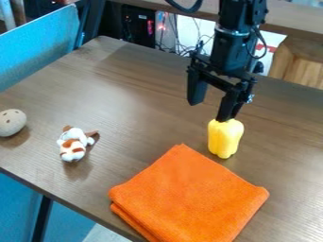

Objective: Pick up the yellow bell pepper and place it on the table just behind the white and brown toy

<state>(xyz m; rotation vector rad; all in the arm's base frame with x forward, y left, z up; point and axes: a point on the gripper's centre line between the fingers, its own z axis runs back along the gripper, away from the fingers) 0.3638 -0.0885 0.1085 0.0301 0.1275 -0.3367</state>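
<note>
Orange cloth (189,198) lies by the worktop's (132,99) near edge; spread pincer (210,110) seemingly touches yellow pepper (225,139); I judge this alignment, calling for centring.

Cloth (189,196) lies before pepper (225,138), right of plush toy (73,144).

No text, label, brand, number or sign can be read.
</note>
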